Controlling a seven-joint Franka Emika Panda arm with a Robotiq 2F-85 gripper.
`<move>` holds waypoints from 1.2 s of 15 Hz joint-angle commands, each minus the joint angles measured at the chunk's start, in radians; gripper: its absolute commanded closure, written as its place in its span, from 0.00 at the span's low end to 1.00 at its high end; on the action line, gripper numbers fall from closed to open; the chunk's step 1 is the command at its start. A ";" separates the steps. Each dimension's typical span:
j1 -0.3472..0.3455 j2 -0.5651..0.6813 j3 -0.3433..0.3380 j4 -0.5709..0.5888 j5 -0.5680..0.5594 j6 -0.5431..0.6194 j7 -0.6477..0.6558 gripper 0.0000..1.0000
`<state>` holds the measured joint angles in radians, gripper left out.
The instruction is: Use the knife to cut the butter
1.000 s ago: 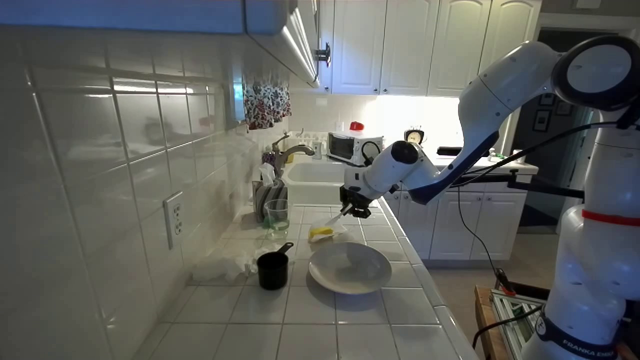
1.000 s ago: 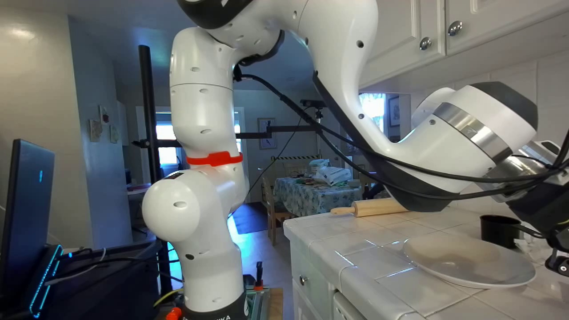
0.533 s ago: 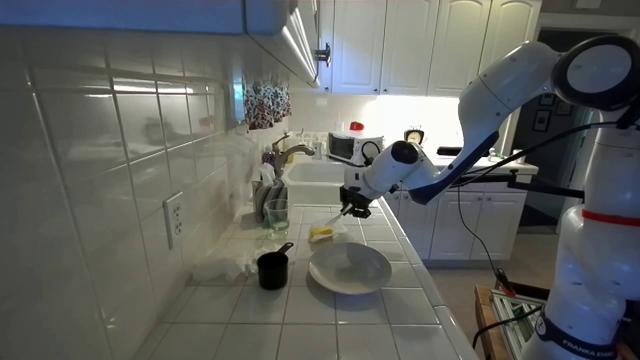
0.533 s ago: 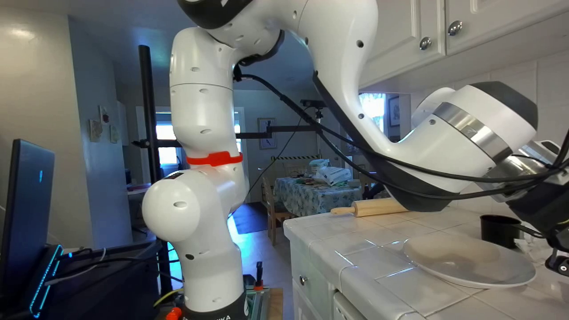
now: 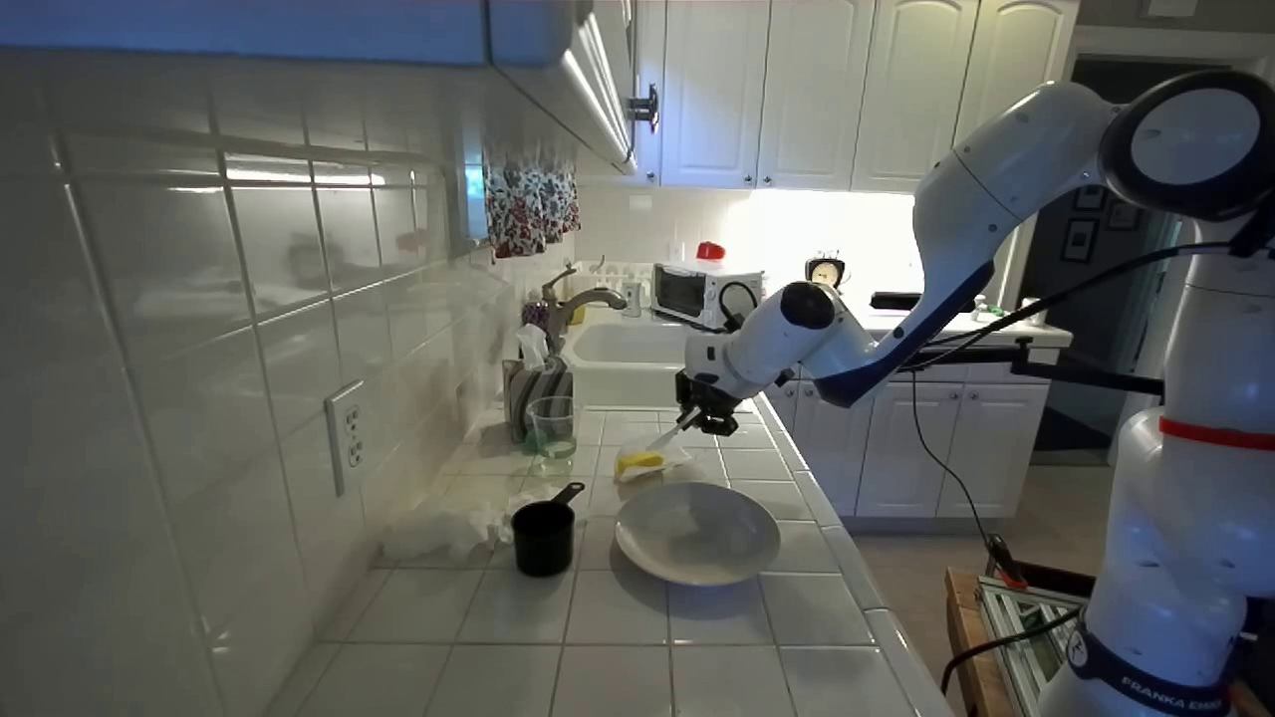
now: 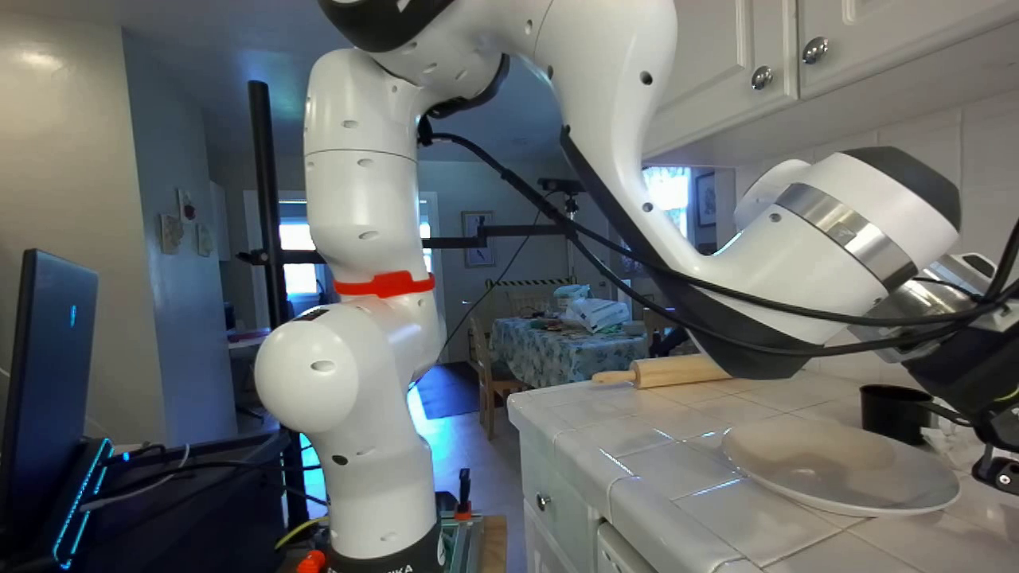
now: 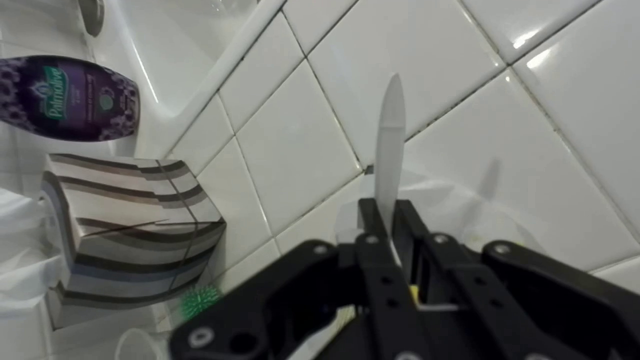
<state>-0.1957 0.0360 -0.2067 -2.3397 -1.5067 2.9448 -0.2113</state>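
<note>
My gripper [image 7: 385,202] is shut on a pale plastic knife [image 7: 391,135], which juts out past the fingertips over the tiles in the wrist view. In an exterior view the knife [image 5: 669,436] slants down and leftward from the gripper [image 5: 694,414]. At its lower end the butter [image 5: 637,463], a small yellow block, lies on a crumpled clear wrapper [image 5: 681,461]. Whether blade and butter touch, I cannot tell. From the wrist the butter is mostly hidden behind the gripper; only a yellow sliver shows between the fingers.
Nearer the camera stand a round plate [image 5: 697,538] and a black cup [image 5: 544,540]. A clear glass [image 5: 552,438] and a striped tissue box [image 7: 135,235] are by the wall, beside the sink [image 5: 628,383] and soap bottle [image 7: 70,97]. A rolling pin [image 6: 677,372] lies on the counter.
The gripper end of the arm has shifted only very slightly. The knife is still held, and the butter, plate and cup have not moved.
</note>
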 commanded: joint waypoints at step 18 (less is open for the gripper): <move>-0.003 0.106 0.006 0.084 -0.339 0.018 0.275 0.97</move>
<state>-0.1938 0.1038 -0.2012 -2.2893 -1.7988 2.9450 0.0241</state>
